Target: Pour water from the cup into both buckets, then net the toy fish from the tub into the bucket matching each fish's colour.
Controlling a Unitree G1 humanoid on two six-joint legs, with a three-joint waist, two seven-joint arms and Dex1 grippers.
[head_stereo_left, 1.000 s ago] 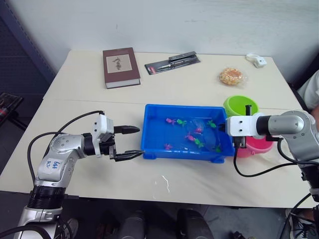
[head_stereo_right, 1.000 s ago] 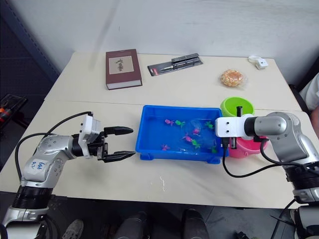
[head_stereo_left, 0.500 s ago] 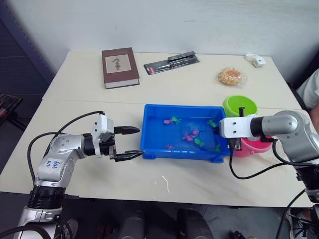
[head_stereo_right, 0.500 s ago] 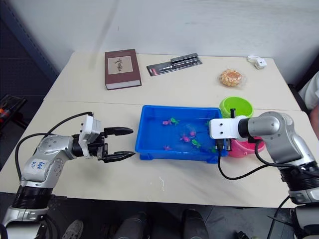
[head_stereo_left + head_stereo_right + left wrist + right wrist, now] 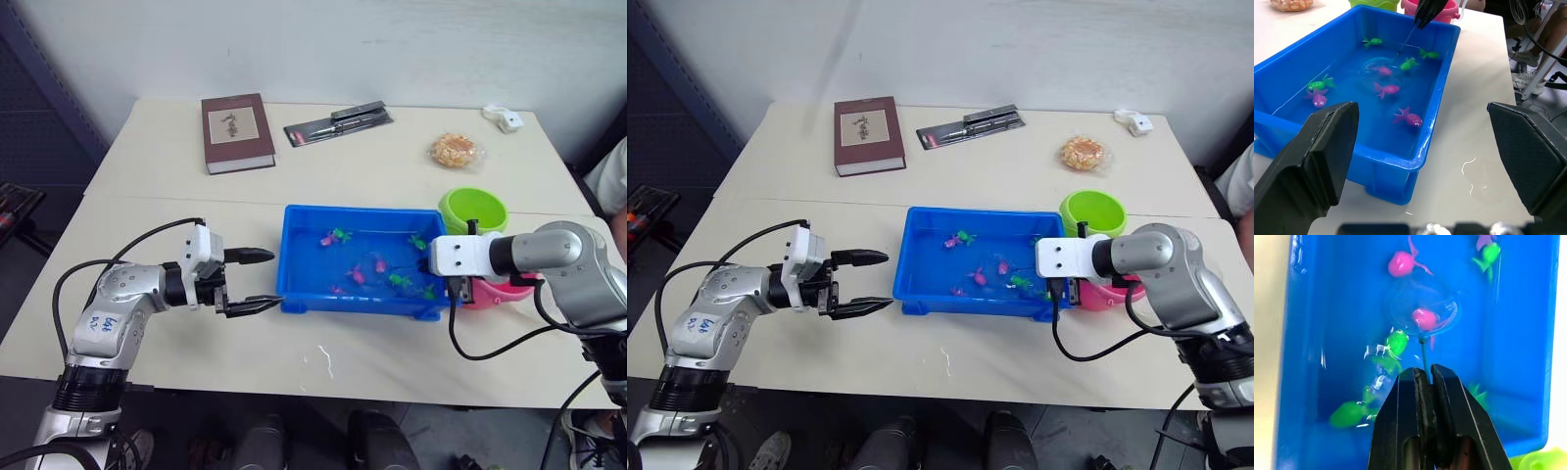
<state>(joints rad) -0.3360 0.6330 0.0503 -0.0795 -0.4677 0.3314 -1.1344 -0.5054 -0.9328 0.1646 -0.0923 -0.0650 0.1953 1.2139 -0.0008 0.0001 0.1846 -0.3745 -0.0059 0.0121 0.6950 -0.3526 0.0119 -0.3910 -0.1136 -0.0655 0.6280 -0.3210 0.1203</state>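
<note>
The blue tub (image 5: 343,302) holds water and several pink and green toy fish, such as a pink one (image 5: 358,275) and a green one (image 5: 400,280). My right gripper (image 5: 1423,374) is at the tub's right end, shut on the net's thin stick. The net's hoop (image 5: 1400,316) is dipped in the water around a pink fish (image 5: 1424,318). The lime green bucket (image 5: 473,208) and the pink bucket (image 5: 505,289) stand just right of the tub. My left gripper (image 5: 263,279) hovers open beside the tub's left wall, holding nothing. The cup is out of view.
At the table's far side lie a brown book (image 5: 237,131), a black packaged tool (image 5: 338,122), a bagged snack (image 5: 457,150) and a small white object (image 5: 506,119). A person's sleeve (image 5: 612,176) shows at the right edge.
My right gripper has shifted left and lower at the tub's right end, bringing the net into the water. The fish have drifted. The left arm has not moved.
</note>
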